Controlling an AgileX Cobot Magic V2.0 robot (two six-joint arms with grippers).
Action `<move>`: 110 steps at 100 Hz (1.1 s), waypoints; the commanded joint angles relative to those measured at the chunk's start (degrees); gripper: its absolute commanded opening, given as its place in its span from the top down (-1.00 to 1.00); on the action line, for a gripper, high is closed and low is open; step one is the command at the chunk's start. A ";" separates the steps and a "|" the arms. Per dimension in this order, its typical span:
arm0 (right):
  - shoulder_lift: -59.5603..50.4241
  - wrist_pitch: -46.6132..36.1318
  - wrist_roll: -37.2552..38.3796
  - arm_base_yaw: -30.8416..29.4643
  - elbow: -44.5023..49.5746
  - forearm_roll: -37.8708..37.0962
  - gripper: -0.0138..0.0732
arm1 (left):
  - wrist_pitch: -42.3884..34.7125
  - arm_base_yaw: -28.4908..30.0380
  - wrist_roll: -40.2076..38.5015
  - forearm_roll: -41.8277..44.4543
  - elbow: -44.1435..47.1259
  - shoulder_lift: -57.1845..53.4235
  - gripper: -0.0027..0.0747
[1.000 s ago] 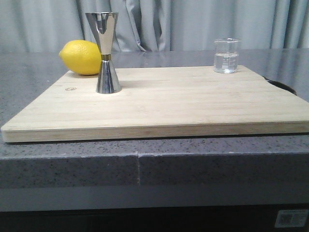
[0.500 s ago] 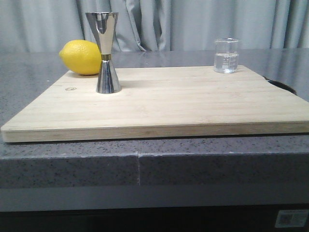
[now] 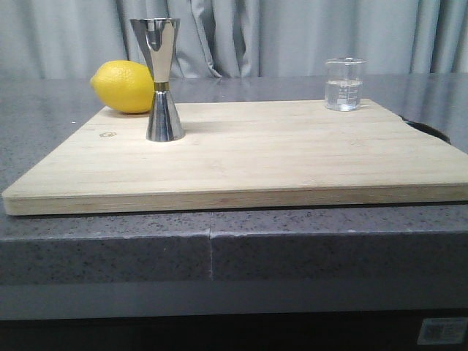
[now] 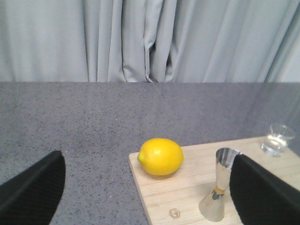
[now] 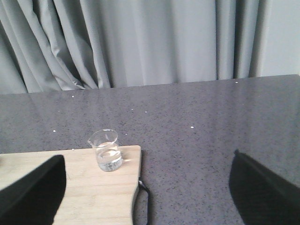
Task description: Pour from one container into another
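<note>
A small clear glass beaker with clear liquid stands upright at the far right of the wooden cutting board. The steel hourglass jigger stands upright on the board's left side. No arm shows in the front view. In the left wrist view my left gripper is open, high over the board's left edge, the jigger just inside its one finger. In the right wrist view my right gripper is open, well back from the beaker. Nothing sits between either pair of fingers.
A yellow lemon lies at the board's back left corner, just behind the jigger. The board rests on a dark speckled counter. A black loop handle hangs off the board's right edge. Grey curtains close off the back.
</note>
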 commanded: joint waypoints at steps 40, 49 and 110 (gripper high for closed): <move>7.18 -6.45 0.00 2.26 -2.04 -0.14 -0.79 | 21.48 -0.51 48.92 -30.20 -1.86 17.22 -0.76; 7.90 -6.22 0.00 2.26 -2.04 -0.14 -0.79 | 26.34 -0.51 53.80 -32.97 -1.86 22.01 -0.76; 9.15 -6.92 0.00 2.26 -2.04 -0.87 -0.79 | 39.34 -0.51 72.70 -44.70 -5.03 43.45 -0.76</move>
